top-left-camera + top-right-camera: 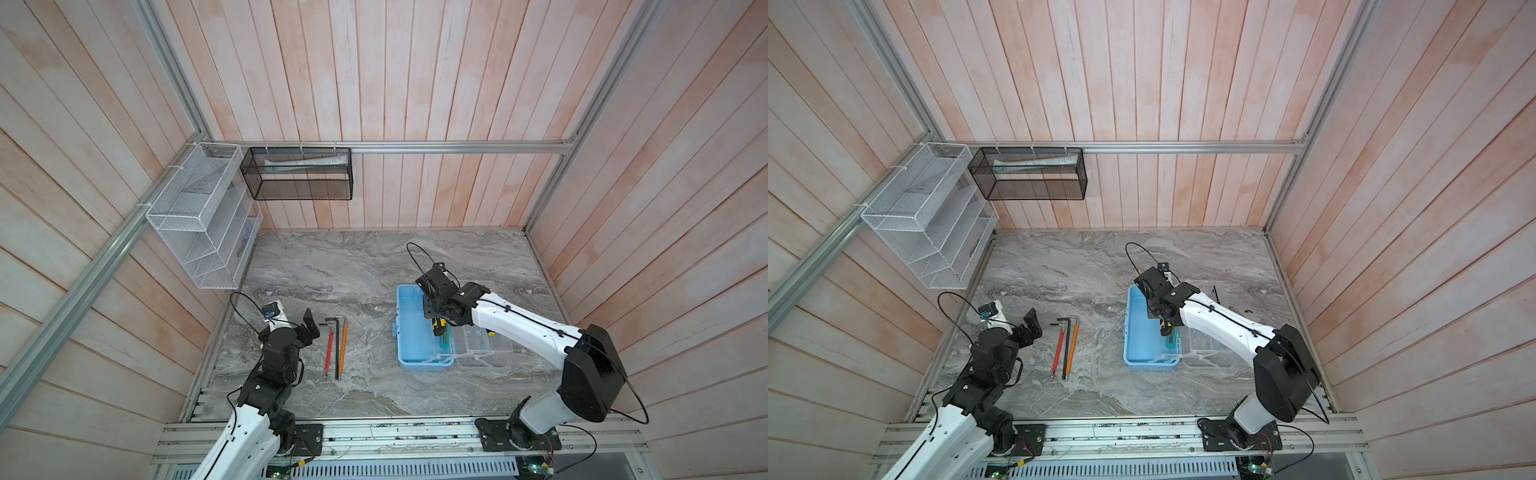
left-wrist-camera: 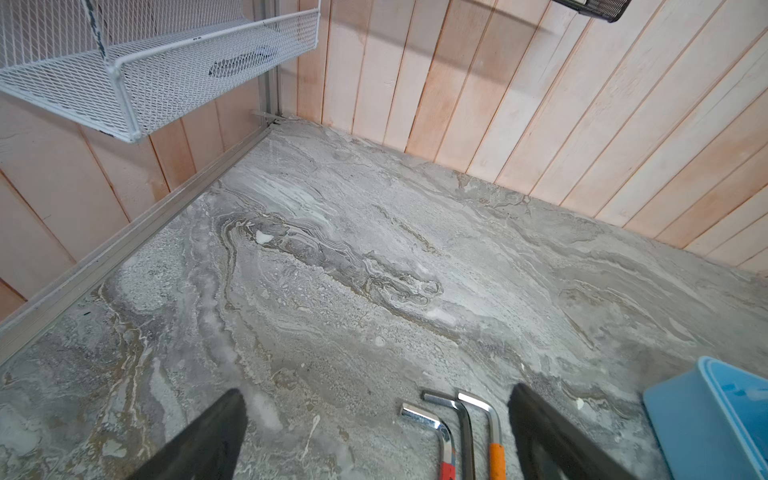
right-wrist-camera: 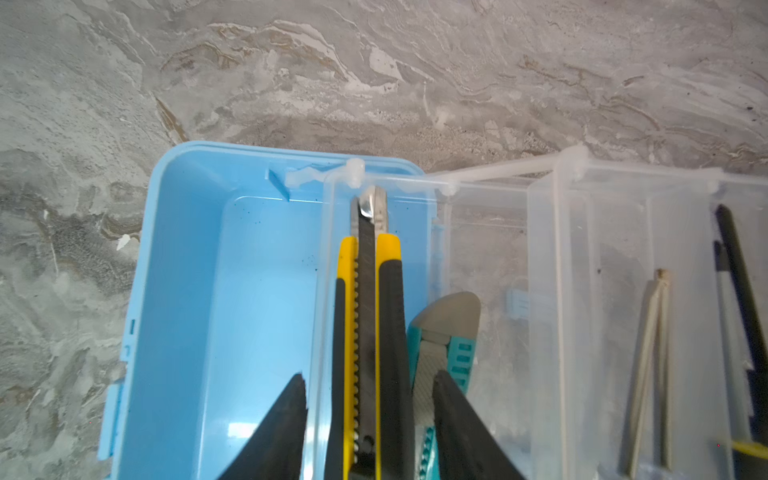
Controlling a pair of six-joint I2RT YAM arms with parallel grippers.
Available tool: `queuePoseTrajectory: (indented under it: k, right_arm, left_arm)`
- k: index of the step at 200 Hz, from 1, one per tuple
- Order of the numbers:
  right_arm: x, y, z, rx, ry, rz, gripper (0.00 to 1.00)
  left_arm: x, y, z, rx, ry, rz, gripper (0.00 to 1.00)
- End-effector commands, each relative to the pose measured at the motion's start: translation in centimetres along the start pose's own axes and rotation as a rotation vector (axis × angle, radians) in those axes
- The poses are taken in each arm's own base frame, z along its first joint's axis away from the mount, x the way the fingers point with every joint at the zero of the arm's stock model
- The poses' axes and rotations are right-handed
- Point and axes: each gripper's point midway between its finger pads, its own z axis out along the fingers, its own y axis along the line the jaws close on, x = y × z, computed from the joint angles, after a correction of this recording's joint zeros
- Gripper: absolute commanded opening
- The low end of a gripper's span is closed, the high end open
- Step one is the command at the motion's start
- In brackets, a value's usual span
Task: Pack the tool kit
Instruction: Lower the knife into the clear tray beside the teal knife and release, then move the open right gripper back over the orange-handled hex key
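The light blue box (image 1: pixel 409 332) (image 1: pixel 1142 336) (image 3: pixel 232 291) stands open on the marble table, its clear tray (image 3: pixel 486 232) folded out to one side. A yellow-and-black utility knife (image 3: pixel 368 316) (image 1: pixel 438 326) lies in that tray beside a teal knife (image 3: pixel 446 332). My right gripper (image 3: pixel 370 374) (image 1: pixel 436 316) straddles the yellow knife, open, with a gap on both sides. Three hex keys lie side by side left of the box: red-sleeved (image 1: pixel 329 351) (image 2: pixel 436 432), plain black (image 1: pixel 337 345) and orange-sleeved (image 1: pixel 343 345) (image 2: pixel 494 436). My left gripper (image 2: pixel 377 390) (image 1: pixel 309 324) hovers wide open by their bent ends.
A white wire rack (image 1: pixel 199 220) hangs on the left wall and a black mesh basket (image 1: pixel 299 174) on the back wall. The clear lid section (image 1: pixel 478 345) right of the box holds thin pale sticks (image 3: pixel 648 365) and black slim tools (image 3: pixel 739 291). Wooden walls enclose the table.
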Motion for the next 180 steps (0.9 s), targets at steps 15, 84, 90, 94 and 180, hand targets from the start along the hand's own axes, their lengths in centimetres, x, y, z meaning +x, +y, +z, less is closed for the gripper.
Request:
queuePoseTrajectory:
  k: [15,84,90,94,180]
  right_arm:
    - [-0.7,0.0,-1.0,-0.003,0.011,-0.008,0.43]
    - [2.8,0.0,-0.9,-0.078,0.084,-0.009,0.08]
    - [2.9,0.4,-1.1,-0.09,0.08,-0.014,0.07]
    - [2.8,0.8,-1.2,-0.098,0.072,-0.019,0.07]
    - [4.4,18.4,-3.6,-0.444,0.014,-0.147,0.37]
  left_arm:
    - [-0.4,-0.3,0.0,0.014,-0.01,0.001,1.0]
    - [-0.4,-0.2,-0.1,0.012,-0.011,0.0,1.0]
    - [-0.4,-0.2,-0.1,0.013,-0.011,0.0,1.0]
    - [-0.4,-0.2,-0.1,0.013,-0.012,0.0,1.0]
    - [-0.4,-0.1,-0.1,0.007,-0.012,-0.002,1.0]
